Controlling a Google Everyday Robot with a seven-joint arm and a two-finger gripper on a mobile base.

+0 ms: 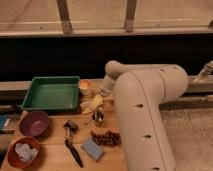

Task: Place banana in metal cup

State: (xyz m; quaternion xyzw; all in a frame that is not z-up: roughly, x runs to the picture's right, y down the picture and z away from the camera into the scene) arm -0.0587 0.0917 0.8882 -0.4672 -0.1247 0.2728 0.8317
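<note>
We see the gripper [103,94] right at the banana [93,105], metal cup [98,118] just beside it, can't tell if it's clamped tbh

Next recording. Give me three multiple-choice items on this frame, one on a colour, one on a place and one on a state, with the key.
1. What colour is the tray?
A) red
B) green
C) blue

2. Where is the banana?
A) in the tray
B) between the cream-yellow cup and the metal cup, by the gripper
C) on the floor

3. What is the state of the metal cup?
A) it holds the banana
B) it sits on the table without the banana in it
C) it lies in the tray

Key:
1 B: the tray at the table's back left is green.
2 B: the banana shows just above the metal cup, with the gripper at its upper end.
3 B: the banana is wholly outside the metal cup.
</note>
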